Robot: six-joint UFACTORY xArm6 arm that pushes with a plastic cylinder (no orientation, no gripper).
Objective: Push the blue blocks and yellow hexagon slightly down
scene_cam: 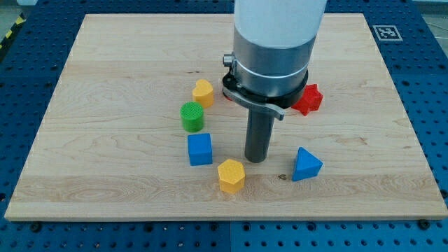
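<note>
My tip (pixel 256 159) rests on the wooden board (pixel 105 84) near its bottom middle. The blue cube (pixel 199 149) lies to the tip's left. The yellow hexagon (pixel 231 175) lies just below and left of the tip, a small gap apart. The blue triangle (pixel 306 164) lies to the tip's right, near the view's bottom. The tip touches none of them.
A green cylinder (pixel 192 116) stands above the blue cube. A second yellow block (pixel 203 92) lies above the cylinder. A red star-shaped block (pixel 308 99) lies at the right, partly behind the arm's body (pixel 273 49). A marker tag (pixel 386 32) sits at the board's top right corner.
</note>
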